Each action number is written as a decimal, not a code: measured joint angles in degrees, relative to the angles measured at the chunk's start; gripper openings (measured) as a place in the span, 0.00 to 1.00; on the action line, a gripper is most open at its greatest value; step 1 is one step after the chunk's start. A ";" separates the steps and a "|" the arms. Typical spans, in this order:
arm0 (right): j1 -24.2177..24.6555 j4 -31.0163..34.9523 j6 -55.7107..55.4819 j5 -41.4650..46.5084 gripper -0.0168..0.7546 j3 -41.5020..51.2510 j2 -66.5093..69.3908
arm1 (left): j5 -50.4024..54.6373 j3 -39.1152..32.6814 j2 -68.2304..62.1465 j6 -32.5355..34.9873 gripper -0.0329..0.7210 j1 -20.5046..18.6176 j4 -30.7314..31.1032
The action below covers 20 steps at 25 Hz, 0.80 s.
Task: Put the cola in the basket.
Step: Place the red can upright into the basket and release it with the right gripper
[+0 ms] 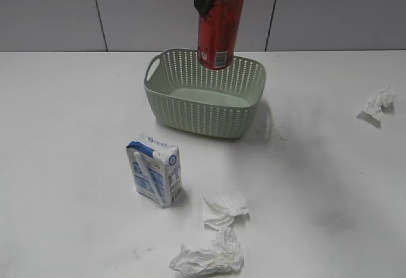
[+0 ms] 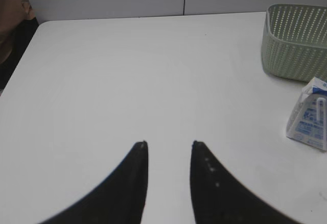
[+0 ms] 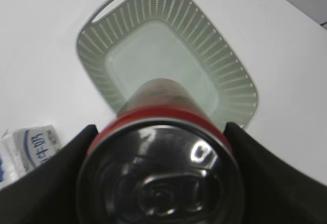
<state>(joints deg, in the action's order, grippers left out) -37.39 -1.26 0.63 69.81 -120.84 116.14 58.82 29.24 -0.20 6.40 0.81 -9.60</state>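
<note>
One cola [image 1: 217, 29]: rigid, smooth metal, likely slippery; clamped near its top by right gripper [image 3: 161, 147].
Basket [image 1: 244, 116]: directly below, empty.
Left gripper [image 2: 168, 147]: narrowly parted, empty.

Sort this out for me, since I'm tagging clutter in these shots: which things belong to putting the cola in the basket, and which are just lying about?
Part of the job:
- the cola, held above the basket
- the basket, nothing in it
- the right gripper, clamped on the can

Just lying about:
- the milk carton
- three crumpled tissues
- the left gripper, open and idle
</note>
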 joint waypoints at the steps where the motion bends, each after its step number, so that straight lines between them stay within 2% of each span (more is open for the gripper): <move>1: 0.00 -0.75 0.49 0.23 0.70 -2.50 2.54 | 0.00 0.00 0.00 0.00 0.35 0.00 0.00; 6: 0.19 -2.00 2.22 0.32 0.70 -10.52 12.64 | 0.00 0.00 0.00 0.00 0.35 0.00 0.00; 20: 0.96 -1.77 2.40 -5.27 0.70 -11.11 22.26 | 0.00 0.00 0.00 0.00 0.35 0.00 0.00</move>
<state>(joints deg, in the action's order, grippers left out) -36.43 -3.04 3.03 64.54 -131.96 138.40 58.82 29.24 -0.20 6.40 0.81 -9.60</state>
